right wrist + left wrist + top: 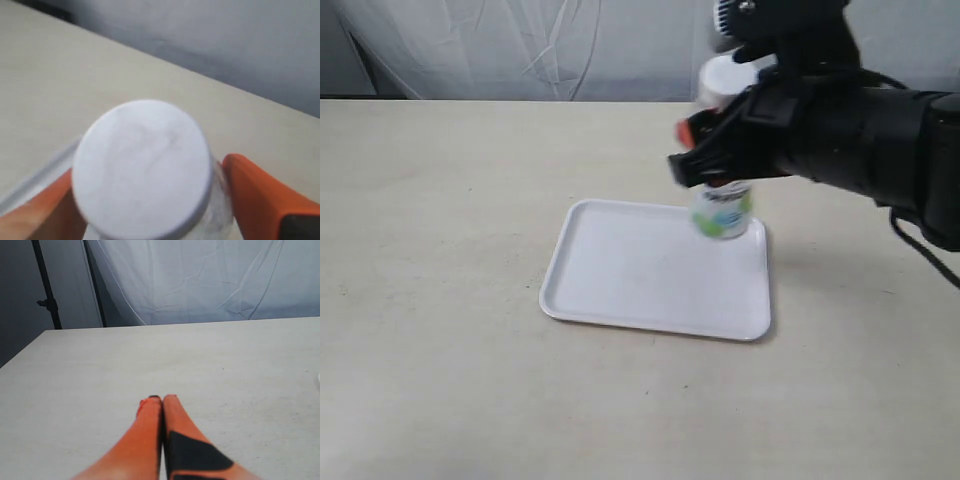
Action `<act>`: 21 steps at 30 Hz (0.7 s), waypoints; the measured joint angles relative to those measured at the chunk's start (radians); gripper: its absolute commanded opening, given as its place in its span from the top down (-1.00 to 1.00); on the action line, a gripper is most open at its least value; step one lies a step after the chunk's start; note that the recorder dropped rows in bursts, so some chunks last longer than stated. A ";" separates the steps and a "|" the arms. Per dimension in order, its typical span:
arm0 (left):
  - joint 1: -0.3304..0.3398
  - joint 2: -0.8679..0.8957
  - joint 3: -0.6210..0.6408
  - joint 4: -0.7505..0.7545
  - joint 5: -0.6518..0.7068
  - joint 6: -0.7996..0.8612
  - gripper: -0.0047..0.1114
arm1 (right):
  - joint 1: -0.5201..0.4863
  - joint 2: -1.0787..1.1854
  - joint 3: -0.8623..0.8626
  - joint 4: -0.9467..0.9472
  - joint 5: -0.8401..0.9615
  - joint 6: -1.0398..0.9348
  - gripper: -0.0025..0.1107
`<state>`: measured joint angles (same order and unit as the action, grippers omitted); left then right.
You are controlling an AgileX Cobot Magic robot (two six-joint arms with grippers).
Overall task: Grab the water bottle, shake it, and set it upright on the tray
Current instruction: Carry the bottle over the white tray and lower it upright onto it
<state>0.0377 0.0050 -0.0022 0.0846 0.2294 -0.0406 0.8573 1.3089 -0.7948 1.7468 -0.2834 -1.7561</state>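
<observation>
The water bottle (723, 210) hangs upright above the far right corner of the white tray (650, 270), held clear of it and blurred. My right gripper (705, 150) is shut on its body, below the white cap (725, 78). In the right wrist view the cap (141, 167) fills the middle, with an orange finger (260, 197) pressed on either side of the bottle and a bit of the tray rim (35, 180) below. My left gripper (161, 401) is shut on nothing, low over bare table, out of the exterior view.
The beige table (440, 300) spreads wide around the tray. A white cloth backdrop (520, 45) hangs behind the far edge. A dark stand pole (47, 290) rises past the table corner in the left wrist view.
</observation>
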 measured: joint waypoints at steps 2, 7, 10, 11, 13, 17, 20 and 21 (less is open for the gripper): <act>0.000 0.000 0.000 0.000 0.000 0.000 0.92 | -0.014 0.003 0.000 0.000 -0.108 0.011 0.97; 0.000 0.000 0.000 0.000 0.000 0.000 0.92 | -0.016 0.006 0.000 0.012 0.266 0.041 0.97; 0.000 0.000 0.000 0.000 0.000 0.000 0.92 | -0.003 0.034 0.000 0.005 0.539 0.055 0.97; 0.000 0.000 0.000 0.000 0.000 0.000 0.92 | 0.004 0.042 0.004 0.000 0.565 0.056 0.97; 0.000 0.000 0.000 0.000 0.000 0.000 0.92 | 0.007 0.051 0.004 0.000 0.522 0.065 0.97; 0.000 0.000 0.000 0.000 0.000 0.000 0.92 | 0.002 0.058 0.000 -0.009 0.225 0.058 0.97; 0.000 0.000 0.000 0.000 0.000 0.000 0.92 | -0.008 0.064 0.000 -0.011 0.108 0.049 0.97; 0.000 0.000 0.000 0.000 0.000 0.000 0.92 | -0.009 0.062 0.000 -0.019 0.097 0.044 0.97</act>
<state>0.0377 0.0050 -0.0022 0.0846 0.2294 -0.0406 0.8484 1.3706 -0.7950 1.7273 -0.1859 -1.7123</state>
